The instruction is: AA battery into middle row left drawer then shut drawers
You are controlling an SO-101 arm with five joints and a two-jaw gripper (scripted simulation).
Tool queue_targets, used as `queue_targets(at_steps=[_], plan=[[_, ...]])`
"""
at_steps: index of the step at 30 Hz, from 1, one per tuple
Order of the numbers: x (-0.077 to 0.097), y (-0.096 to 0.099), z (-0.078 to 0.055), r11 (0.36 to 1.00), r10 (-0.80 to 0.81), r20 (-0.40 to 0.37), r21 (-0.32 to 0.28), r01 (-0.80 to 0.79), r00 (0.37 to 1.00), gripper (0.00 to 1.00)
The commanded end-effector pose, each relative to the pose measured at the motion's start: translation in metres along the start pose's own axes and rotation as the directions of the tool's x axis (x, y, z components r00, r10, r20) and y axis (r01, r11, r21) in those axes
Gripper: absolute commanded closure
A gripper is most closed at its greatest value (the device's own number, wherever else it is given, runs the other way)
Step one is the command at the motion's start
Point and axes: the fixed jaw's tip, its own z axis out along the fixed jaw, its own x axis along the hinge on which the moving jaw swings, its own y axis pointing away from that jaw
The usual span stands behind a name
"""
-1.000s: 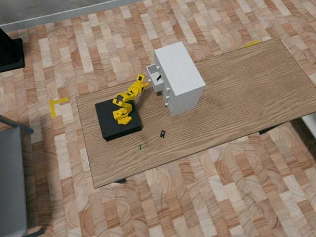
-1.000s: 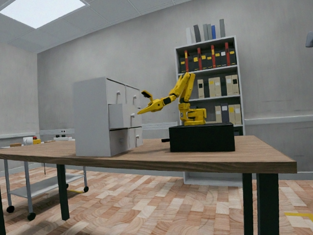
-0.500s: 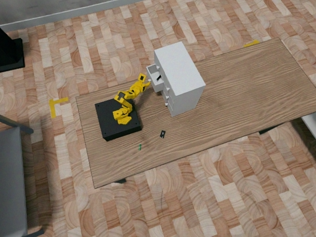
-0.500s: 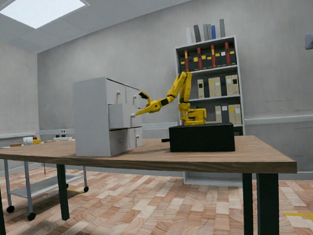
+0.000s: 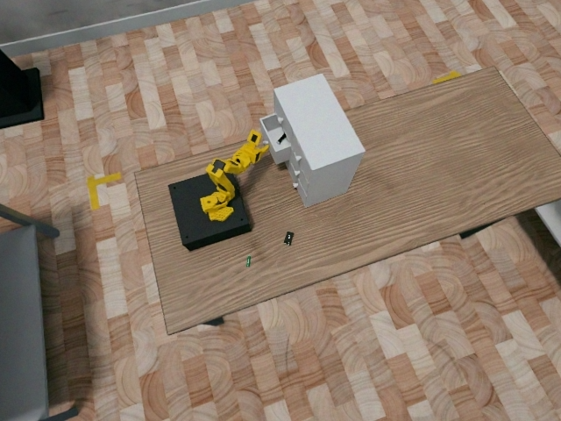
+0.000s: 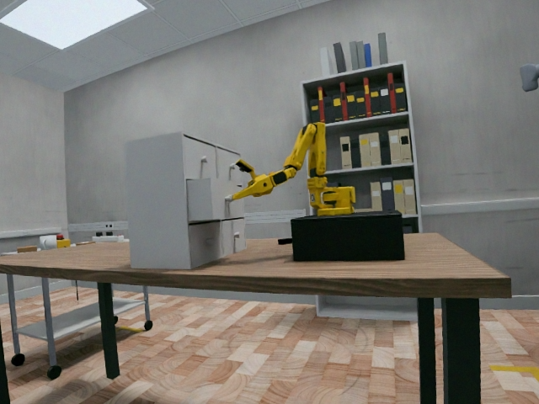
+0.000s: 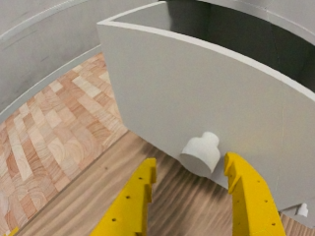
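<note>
- Done, as far as shown: left mid-row drawer (image 5: pixel 281 155) (image 6: pixel 199 202) (image 7: pixel 187 84) of the chest (image 5: pixel 319 119) (image 6: pixel 158 199) is pulled out; dark slim item (image 5: pixel 281 138) lies inside, prob. the AA batt. – too small to confirm.
- Fingers: gripper (image 5: pixel 261 142) (image 6: pixel 235 180) (image 7: pixel 189 162) is partly open, approx. a fifth, nothing held; drawer's knob (image 5: pixel 266 142) (image 6: pixel 227 198) (image 7: pixel 202 152) is seen just ahead, near the tips.
- Left: if batt. ID is right, only the drawer needs to be pushed shut; prob. the step in hand. Task est. mostly done.
- Counts: 1 arm, 1 chest, 6 drawers (2 cols x 3 rows) – 1 out, 5 look shut; 1 item in drawer.
- Loose on table: 2 small items, i.e. 1 green piece (image 5: pixel 248 261), 1 black piece (image 5: pixel 288 238); to be left there.

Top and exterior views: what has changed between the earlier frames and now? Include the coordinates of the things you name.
The end effector (image 5: pixel 261 142) (image 6: pixel 235 180) (image 7: pixel 190 163) has moved slightly forward, toward the knob (image 5: pixel 266 142) (image 6: pixel 227 198) (image 7: pixel 201 153) of the open drawer (image 5: pixel 281 156) (image 6: pixel 199 199) (image 7: pixel 167 79). Nothing was visibly gripped or released. The drawer remains out, and the green battery (image 5: pixel 248 261) lies where it was.
</note>
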Motion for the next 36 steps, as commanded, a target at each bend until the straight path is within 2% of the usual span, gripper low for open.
queue_targets(at_steps=[1,36], plan=[[-0.0018,-0.0038,0.004,1.0,0.016,0.012,0.013,-0.016,1.0,0.79],[-0.0047,-0.007,0.0063,1.0,0.02,0.013,0.024,-0.02,1.0,0.79]])
